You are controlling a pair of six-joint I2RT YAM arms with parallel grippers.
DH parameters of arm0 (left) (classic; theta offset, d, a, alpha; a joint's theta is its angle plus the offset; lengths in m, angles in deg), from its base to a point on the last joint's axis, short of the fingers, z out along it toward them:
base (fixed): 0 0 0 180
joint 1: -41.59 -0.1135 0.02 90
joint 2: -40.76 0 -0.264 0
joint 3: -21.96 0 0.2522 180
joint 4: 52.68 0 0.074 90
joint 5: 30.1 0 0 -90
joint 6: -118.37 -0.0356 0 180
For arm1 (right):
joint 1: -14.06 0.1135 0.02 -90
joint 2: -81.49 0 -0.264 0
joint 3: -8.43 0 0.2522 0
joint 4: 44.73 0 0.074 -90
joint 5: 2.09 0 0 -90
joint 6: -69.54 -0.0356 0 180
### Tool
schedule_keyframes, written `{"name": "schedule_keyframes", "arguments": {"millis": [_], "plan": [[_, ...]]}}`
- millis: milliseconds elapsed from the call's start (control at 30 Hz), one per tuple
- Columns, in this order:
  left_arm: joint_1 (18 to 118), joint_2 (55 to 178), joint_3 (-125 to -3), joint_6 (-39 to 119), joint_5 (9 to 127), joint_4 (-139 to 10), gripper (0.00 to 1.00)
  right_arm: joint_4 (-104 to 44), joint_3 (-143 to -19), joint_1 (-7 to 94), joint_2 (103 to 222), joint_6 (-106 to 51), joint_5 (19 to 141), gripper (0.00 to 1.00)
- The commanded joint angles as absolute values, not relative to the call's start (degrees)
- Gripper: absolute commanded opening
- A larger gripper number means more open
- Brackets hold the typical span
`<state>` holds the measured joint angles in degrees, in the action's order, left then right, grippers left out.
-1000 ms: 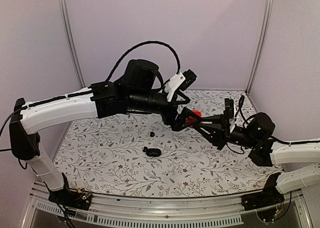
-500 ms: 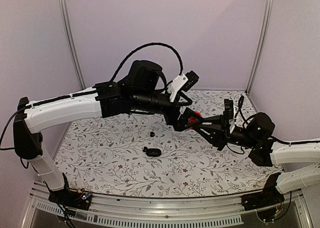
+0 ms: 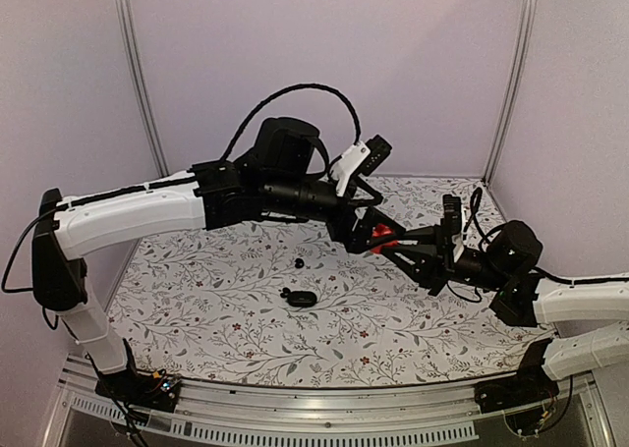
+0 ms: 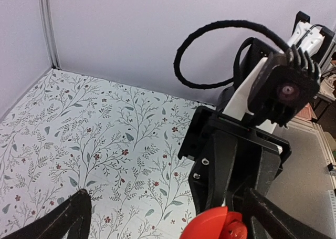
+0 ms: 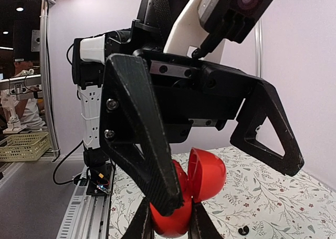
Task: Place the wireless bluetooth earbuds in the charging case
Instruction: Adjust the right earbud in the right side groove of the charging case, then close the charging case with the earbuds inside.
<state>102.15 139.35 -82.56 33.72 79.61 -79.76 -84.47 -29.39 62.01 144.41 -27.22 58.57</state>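
Charging case [image 3: 302,298] with earbuds [image 3: 298,263] outside it, right gripper [image 5: 170,222] pinching red clamshell [image 5: 206,173], left gripper [image 3: 368,231] spread wide

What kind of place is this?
Probably a robot lab: a left arm and right arm bolted at a flowery table, plain booth walls, and a person behind.

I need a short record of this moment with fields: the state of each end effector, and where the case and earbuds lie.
left end effector: open, fingers spread either side of the red round object
right end effector: shut on the red round object, held above the table
charging case: on the table, no arm near it
earbuds: on the table, one farther back, one beside the case
task state: earbuds not yet inserted
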Motion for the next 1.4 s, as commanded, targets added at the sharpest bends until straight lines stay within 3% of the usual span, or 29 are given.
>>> {"name": "schedule_keyframes", "arguments": {"millis": [0,400,967,1367], "plan": [[101.7,137.8,-79.8,34.0,83.6,-76.2,1.00,-85.7,-30.8,62.1,143.2,-27.3,59.3,0.00],[100.3,129.9,-79.9,32.8,84.7,-74.9,1.00,-84.8,-29.9,62.0,142.3,-27.7,60.3,0.00],[99.8,123.2,-62.1,22.1,90.5,-63.8,1.00,-79.9,-31.6,62.0,140.8,-28.1,56.1,0.00],[102.0,128.0,-72.1,26.5,79.0,-69.9,1.00,-76.9,-33.0,62.0,142.1,-27.0,54.1,0.00]]}}
